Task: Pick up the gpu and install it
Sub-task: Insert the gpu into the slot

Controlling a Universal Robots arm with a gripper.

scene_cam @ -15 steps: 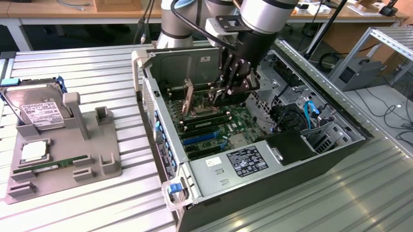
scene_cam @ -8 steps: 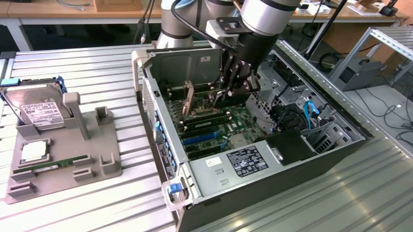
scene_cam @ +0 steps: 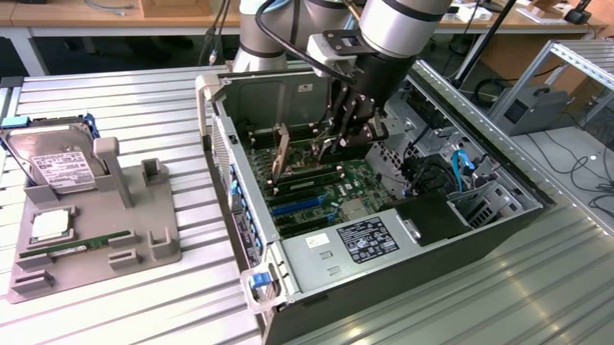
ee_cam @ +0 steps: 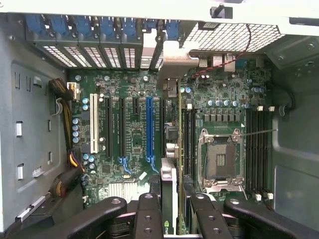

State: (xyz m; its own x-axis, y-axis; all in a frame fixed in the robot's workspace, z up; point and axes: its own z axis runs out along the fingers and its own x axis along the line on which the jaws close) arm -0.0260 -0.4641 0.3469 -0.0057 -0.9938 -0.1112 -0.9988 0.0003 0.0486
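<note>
While clamped between both fingers of the pincer (ee_cam: 168, 219), gpu (ee_cam: 169, 191) stands on edge, directly beneath the wrist, inside the open computer case (scene_cam: 218, 144). Long axis running from 6 toward 12 o'clock in the wrist view, in line with the blue slot (ee_cam: 149, 124) just at 11 o'clock and the motherboard (ee_cam: 132, 134) below. Bottom edge and its contact with any slot hidden. Cooler and bracket hard to make out. Hard drive (scene_cam: 60, 165) well apart on the desk (scene_cam: 144, 316).
</note>
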